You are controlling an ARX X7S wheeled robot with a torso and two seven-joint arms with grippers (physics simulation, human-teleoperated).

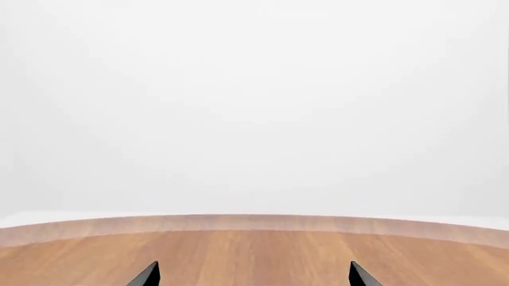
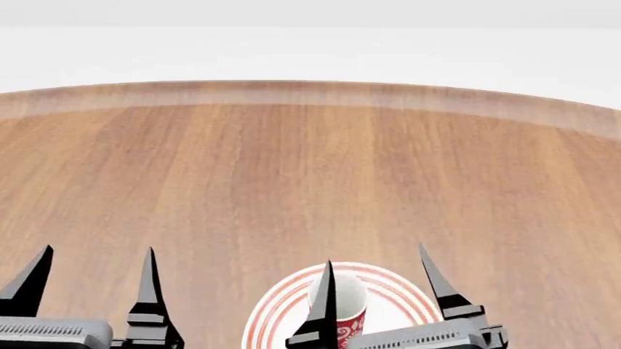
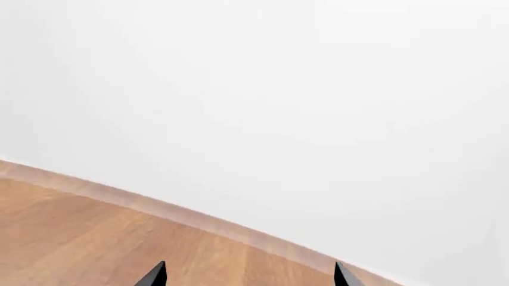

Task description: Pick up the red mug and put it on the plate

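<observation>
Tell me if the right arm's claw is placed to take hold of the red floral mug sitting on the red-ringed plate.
No. The right claw is open, and the red floral mug stands upright on the red-ringed white plate behind its left finger, not between its fingertips, in the head view. Nothing blocks it, though its height above the mug is unclear.

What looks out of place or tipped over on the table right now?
Nothing stands out. The red mug stands upright on the plate, nothing spilled, and both end effectors, left and right, are open and empty.

Wooden table [image 2: 291,182], white wall [image 1: 254,89] beyond.
</observation>
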